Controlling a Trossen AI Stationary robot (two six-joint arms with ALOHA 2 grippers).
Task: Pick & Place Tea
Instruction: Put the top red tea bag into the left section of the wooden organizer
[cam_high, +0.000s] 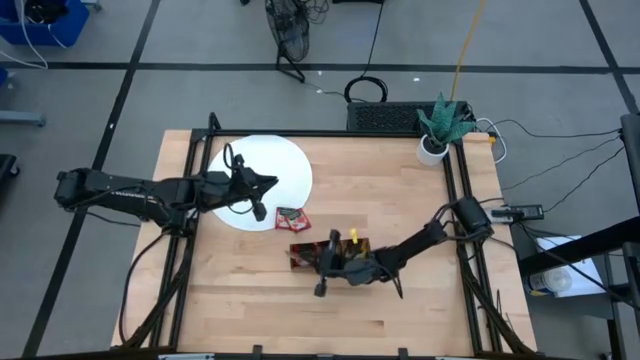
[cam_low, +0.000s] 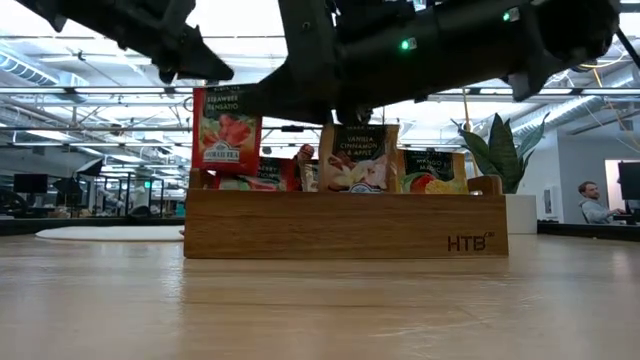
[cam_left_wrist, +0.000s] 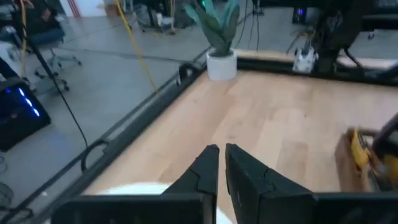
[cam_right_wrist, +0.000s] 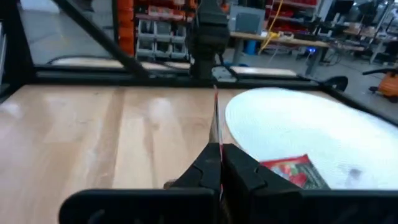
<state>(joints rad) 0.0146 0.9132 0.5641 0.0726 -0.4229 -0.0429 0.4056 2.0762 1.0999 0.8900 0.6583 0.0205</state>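
Observation:
A wooden tray (cam_high: 345, 262) (cam_low: 340, 225) stands on the table with tea sachets upright in it. My right gripper (cam_high: 322, 262) (cam_right_wrist: 219, 152) is over its left end, shut on a red tea sachet (cam_low: 226, 128) that stands higher than the others. One or two more red sachets (cam_high: 292, 218) (cam_right_wrist: 297, 171) lie flat at the edge of the white disc (cam_high: 290, 165) (cam_right_wrist: 292, 121). My left gripper (cam_high: 272, 183) (cam_left_wrist: 221, 154) hovers over the disc, shut and empty. My right gripper pinches the red sachet between its two fingers, by the edge (cam_right_wrist: 216, 134) nearest them. The fingers reach in about level from the table's right. The sachet stands on edge, sticking out ahead of the fingertips, its lower edge (cam_low: 226, 170) above the tray's top.
A potted plant (cam_high: 437, 130) (cam_left_wrist: 219, 43) stands at the far right corner. Black frame rails (cam_high: 200, 150) run along the table's edges. Bare wood lies near and left of the tray. A person (cam_low: 595, 200) sits far back in the room.

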